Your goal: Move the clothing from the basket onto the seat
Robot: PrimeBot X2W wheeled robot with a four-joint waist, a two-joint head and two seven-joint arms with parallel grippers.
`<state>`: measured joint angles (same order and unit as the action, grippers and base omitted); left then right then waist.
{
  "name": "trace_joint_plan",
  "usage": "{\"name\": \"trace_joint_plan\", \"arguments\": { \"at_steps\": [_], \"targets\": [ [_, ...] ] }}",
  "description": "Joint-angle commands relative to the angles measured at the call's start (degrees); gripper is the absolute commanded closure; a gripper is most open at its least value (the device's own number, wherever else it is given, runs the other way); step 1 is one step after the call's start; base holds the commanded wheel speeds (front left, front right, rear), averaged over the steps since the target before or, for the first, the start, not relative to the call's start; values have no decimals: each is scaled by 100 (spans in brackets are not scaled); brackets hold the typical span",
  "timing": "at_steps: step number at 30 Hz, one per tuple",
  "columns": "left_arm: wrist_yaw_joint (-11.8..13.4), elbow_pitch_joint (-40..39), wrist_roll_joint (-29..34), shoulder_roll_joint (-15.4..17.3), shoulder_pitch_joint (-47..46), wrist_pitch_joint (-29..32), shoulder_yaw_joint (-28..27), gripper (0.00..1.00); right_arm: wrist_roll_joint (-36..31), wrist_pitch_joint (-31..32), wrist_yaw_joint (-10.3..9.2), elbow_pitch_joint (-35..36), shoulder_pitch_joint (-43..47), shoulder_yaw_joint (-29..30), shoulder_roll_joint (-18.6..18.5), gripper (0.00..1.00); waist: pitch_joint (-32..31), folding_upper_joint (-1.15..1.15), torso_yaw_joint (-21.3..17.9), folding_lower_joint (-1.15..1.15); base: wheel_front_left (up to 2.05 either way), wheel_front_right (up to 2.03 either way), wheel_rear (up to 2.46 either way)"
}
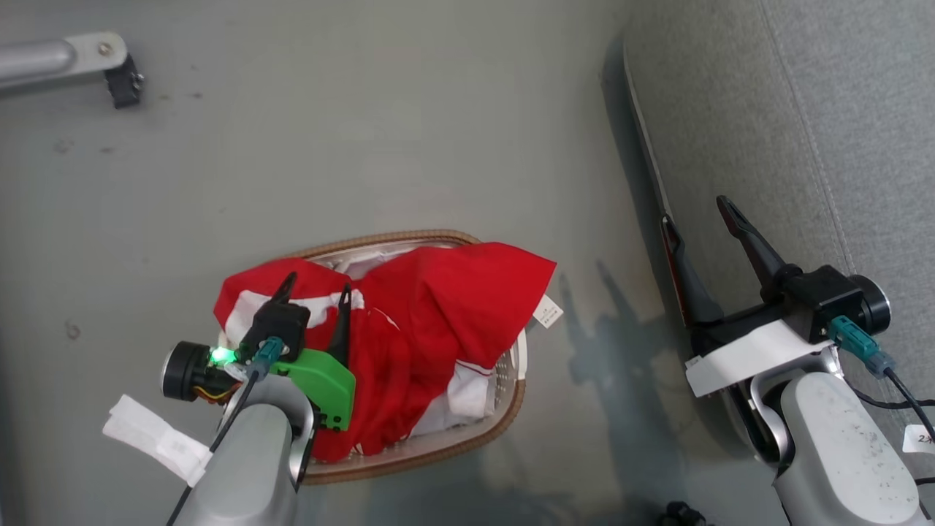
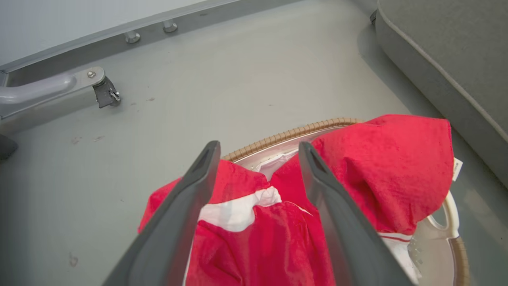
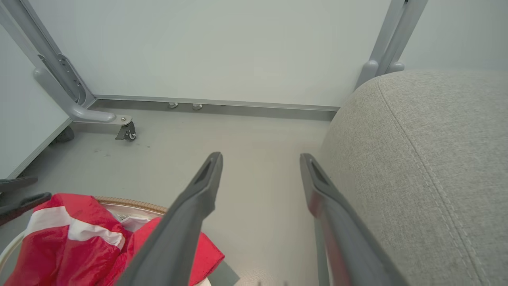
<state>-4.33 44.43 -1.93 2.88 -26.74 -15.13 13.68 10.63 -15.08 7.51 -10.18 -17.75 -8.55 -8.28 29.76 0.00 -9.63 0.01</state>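
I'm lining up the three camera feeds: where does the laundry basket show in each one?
Head view: basket lower centre, beneath the left gripper, heaped with clothing.
Left wrist view: basket rim arcs from centre to lower right.
Right wrist view: basket rim in the lower left corner.
Shared landmark: the castor, upper left in every view.

A pale grey floor (image 1: 365, 146) carries a few small scuffs (image 1: 73, 329). At its far left a silver metal leg (image 1: 51, 58) ends in a dark caster (image 1: 124, 84). A white wall panel (image 3: 238, 47) rises behind a grey base rail (image 3: 258, 109) with two small studs (image 3: 172, 105). A small dark object (image 1: 683, 513), perhaps a wheel, sits at the near edge
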Motion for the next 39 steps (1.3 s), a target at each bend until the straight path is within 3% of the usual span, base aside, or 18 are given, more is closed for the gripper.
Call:
{"name": "trace_joint_plan", "arguments": {
  "at_steps": [1, 14, 20, 39],
  "targets": [
    [29, 108, 93, 61, -174, -3, 33, 0, 26, -13, -4, 17, -102, -5, 1, 0, 460, 0, -223, -1, 0, 0, 0],
    [28, 1887, 199, 64, -976, 6, 320, 0, 52, -13, -4, 33, -244, -70, 104, 0, 1141, 0, -409, -1, 0, 0, 0],
    [168, 2488, 171, 40, -1304, 30, 421, 0, 66, -13, -4, 93, -294, -63, 64, 0, 1437, 0, -475, -1, 0, 0, 0],
    [432, 2908, 78, 40, -2026, 424, 649, 0, 195, -13, -4, 297, -338, 54, 21, 0, 2091, 0, -470, -1, 0, 0, 0]
  ]
}}
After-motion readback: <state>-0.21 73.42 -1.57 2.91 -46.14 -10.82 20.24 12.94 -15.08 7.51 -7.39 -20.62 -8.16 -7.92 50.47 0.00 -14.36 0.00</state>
